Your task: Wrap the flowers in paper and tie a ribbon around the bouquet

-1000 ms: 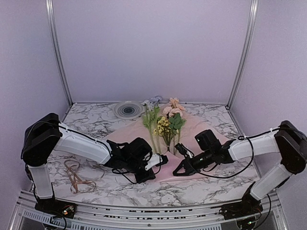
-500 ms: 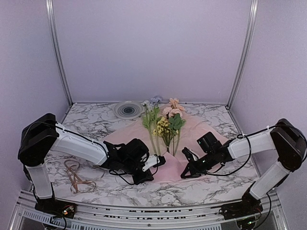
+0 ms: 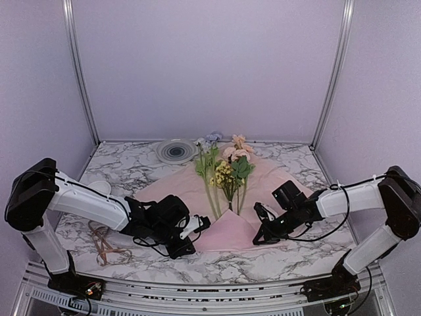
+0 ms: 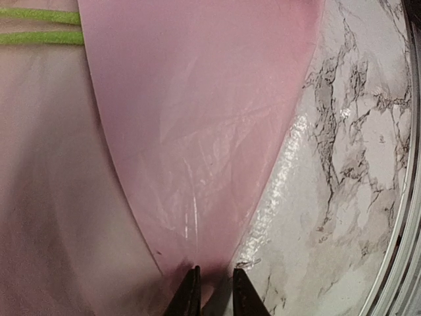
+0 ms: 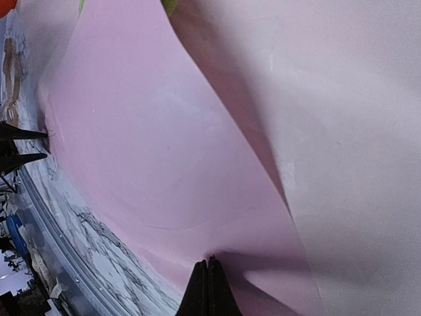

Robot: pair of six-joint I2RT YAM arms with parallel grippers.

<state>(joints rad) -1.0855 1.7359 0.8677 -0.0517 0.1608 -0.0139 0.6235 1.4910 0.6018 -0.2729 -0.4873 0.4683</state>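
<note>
My left jaws (image 4: 215, 271) are almost closed, resting at the near corner of the paper (image 4: 197, 131), and my right jaws (image 5: 209, 263) are pressed fully together on its near edge, further right. In the last second they moved apart sideways, and the flap lies between them. The flowers (image 3: 223, 168) lie uncovered mid-sheet, so I judge the wrapping barely begun; the ribbon (image 3: 102, 243) waits near left on the worktop (image 4: 355, 131).

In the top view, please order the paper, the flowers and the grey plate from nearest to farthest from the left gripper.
1. The paper: right at the fingers of the left gripper.
2. The flowers: at the centre, lying on the paper.
3. The grey plate: far back, left of the blooms.
</note>
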